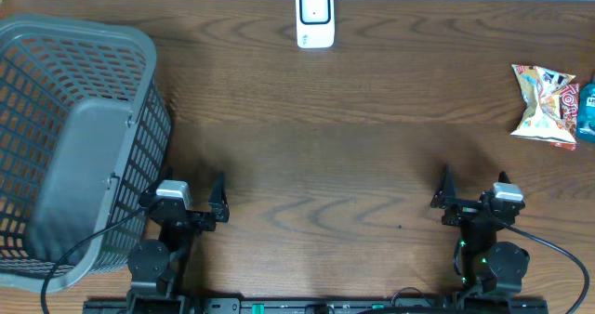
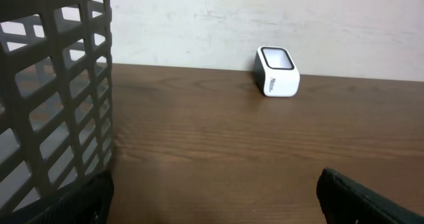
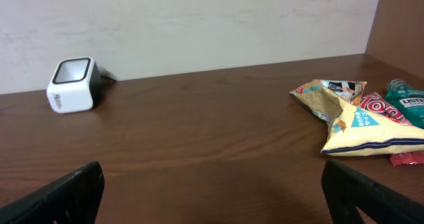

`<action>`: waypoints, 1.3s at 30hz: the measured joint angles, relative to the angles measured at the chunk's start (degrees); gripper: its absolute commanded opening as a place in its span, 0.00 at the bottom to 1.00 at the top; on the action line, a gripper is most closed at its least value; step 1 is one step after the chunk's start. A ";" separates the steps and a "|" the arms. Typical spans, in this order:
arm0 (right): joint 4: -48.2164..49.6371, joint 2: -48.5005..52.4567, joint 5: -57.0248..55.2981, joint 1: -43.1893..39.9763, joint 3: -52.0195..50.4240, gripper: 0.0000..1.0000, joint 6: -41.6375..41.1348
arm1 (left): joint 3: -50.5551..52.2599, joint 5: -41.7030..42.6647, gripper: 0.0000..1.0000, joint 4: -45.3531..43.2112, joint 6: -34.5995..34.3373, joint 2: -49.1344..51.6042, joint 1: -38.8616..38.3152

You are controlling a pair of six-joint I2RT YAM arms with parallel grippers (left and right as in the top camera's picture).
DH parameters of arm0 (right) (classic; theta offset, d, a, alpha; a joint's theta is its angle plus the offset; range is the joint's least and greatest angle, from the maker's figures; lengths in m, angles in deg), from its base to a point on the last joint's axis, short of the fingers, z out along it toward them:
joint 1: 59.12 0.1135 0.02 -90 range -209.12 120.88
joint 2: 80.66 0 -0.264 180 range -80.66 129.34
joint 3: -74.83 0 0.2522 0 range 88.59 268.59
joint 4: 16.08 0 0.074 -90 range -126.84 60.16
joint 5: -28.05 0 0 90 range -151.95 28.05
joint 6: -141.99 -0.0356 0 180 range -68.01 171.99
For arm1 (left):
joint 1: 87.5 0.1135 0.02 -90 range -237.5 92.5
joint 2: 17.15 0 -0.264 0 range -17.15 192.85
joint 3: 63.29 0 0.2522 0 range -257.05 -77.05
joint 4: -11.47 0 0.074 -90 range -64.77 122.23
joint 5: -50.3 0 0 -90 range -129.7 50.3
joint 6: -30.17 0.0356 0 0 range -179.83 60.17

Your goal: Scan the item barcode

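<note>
The white barcode scanner (image 1: 315, 17) stands at the table's far edge, its window facing up; it also shows as the scanner (image 2: 277, 71) and the scanner (image 3: 73, 85) in the wrist views. A crumpled snack bag (image 1: 542, 100) lies at the far right, with a teal bottle (image 1: 587, 110) beside it. The bag (image 3: 351, 118) and the bottle (image 3: 407, 101) appear at the right of the right wrist view. My left gripper (image 1: 183, 189) (image 2: 213, 184) and right gripper (image 1: 476, 186) (image 3: 212, 174) hover near the front edge, both open and empty.
A tall grey mesh basket (image 1: 74, 147) fills the left side, close against my left arm; the basket wall (image 2: 53, 85) takes up the left of that wrist view. A red packet (image 3: 407, 159) peeks out under the snack bag. A pale wall runs behind the table.
</note>
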 measured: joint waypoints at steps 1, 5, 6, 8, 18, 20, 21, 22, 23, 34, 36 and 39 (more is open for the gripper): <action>0.00 0.00 -0.04 0.04 0.00 0.99 0.00 | 0.00 0.00 0.98 0.00 0.00 0.00 0.00; 0.00 0.00 -0.20 0.31 0.00 0.99 0.00 | 0.00 0.00 0.98 0.00 0.00 0.00 0.00; 0.02 0.00 -0.20 0.31 0.00 0.99 0.00 | 0.00 0.00 0.98 0.00 0.00 0.00 0.00; 0.00 0.00 -0.20 0.31 0.00 0.99 0.00 | 0.00 0.00 0.98 0.00 0.00 0.02 0.00; 0.00 0.00 -0.33 0.31 0.00 0.99 0.00 | 0.00 0.00 0.98 0.00 0.00 0.02 0.00; 0.00 0.00 -0.35 0.31 0.00 0.99 0.00 | 0.00 0.00 0.98 0.00 0.02 0.00 0.00; 0.00 0.00 -0.33 0.31 0.00 0.99 0.00 | 0.00 0.00 0.98 0.00 0.00 0.02 0.00; 0.00 0.00 -0.33 0.31 0.00 0.99 0.00 | 0.00 0.00 0.98 0.00 0.00 0.00 0.00; 0.00 0.00 -0.35 0.31 0.00 0.99 0.00 | 0.00 0.00 0.98 0.00 0.00 0.02 0.00; 0.00 0.00 -0.35 0.31 0.00 0.99 0.00 | 0.00 -3.13 0.98 0.42 0.26 0.00 0.00; 0.00 0.00 -0.35 0.31 0.00 0.99 0.00 | 0.00 -4.70 0.98 0.57 0.26 0.00 0.00; 0.00 0.00 -0.35 0.31 0.00 0.99 0.00 | 0.00 -5.84 0.98 0.57 0.26 0.00 0.00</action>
